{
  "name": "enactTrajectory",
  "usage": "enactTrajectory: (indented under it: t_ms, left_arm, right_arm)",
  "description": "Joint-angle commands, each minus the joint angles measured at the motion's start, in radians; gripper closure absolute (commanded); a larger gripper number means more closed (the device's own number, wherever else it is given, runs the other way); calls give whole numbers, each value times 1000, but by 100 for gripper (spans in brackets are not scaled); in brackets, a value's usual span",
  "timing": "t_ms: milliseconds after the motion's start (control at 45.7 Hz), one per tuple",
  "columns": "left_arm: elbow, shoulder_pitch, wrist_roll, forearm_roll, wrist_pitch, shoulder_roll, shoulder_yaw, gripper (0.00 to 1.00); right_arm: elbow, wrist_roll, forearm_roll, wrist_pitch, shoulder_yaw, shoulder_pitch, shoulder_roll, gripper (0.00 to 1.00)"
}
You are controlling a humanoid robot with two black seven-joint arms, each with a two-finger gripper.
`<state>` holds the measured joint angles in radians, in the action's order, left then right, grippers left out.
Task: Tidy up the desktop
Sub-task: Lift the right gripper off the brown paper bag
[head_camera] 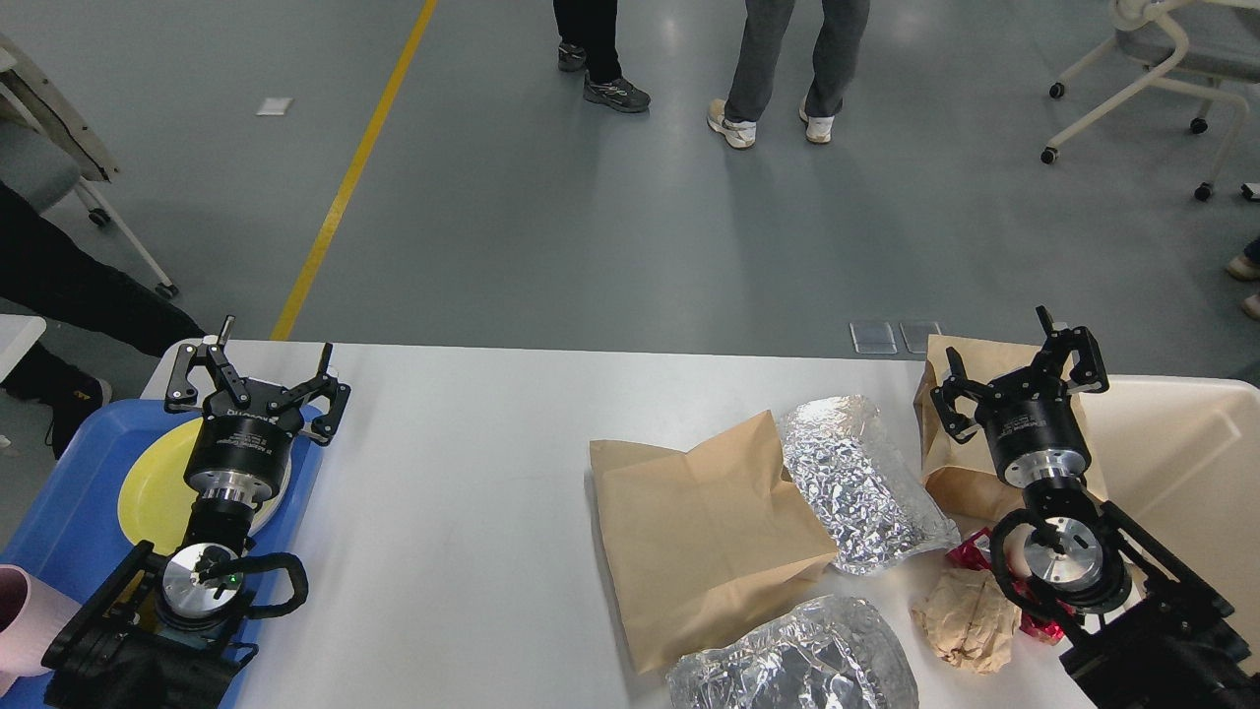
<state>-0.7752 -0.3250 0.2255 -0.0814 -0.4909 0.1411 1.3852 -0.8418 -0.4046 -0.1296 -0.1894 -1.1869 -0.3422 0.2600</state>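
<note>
At far left, a pink cup (22,615) sits at the near corner of a blue tray (69,473) that also carries a yellow plate (157,483); the left gripper (258,379) hangs over the tray's far end with its fingers spread wide and nothing between them. The white desktop (453,512) stretches bare across the middle, its litter gathered toward the right: a flat brown paper bag (704,537), a foil pouch (856,483) lying against the bag's right edge, a second foil pouch (797,655) at the near edge, and a crumpled paper wad (970,620) beside a red wrapper (970,548). Further right, the right gripper (1019,369) hovers with its fingers apart and empty over a second brown bag (960,463) that rests against the rim of a cream bin (1171,443). The step in hand appears to be clearing rubbish into that bin, starting with the bag beneath the open fingers. A clean pickup likely calls for pinching a raised fold or the bag's upper edge rather than pressing on flat paper, then lifting fully clear of the rim before release. The foil pouch nearby could be dragged along if the descent drifts left.
</note>
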Motion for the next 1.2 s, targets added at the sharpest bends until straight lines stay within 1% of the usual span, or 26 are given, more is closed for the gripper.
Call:
enactTrajectory:
  t_ms: [0,350,723,788,898,1117,1183]
  left_arm:
    - [-1,0,0,0,0,0,0,4]
    - [-1,0,0,0,0,0,0,4]
    - [-1,0,0,0,0,0,0,4]
    - [1,0,0,0,0,0,0,4]
    - [1,0,0,0,0,0,0,4]
    - [1,0,0,0,0,0,0,4]
    - [1,0,0,0,0,0,0,4]
  right_arm:
    - [-6,1,4,-2,3,25,-11,0]
    - [-8,4,2,-2,29,25,-15,0]
    - [-66,10,2,-18,52,-1,-33,0]
    - [-79,9,2,-16,69,0,-18,0]
    - [-85,4,2,-5,154,-21,2,0]
    - [-63,3,1,-12,162,-34,5,0]
    - [-69,1,2,-13,185,-41,22,0]
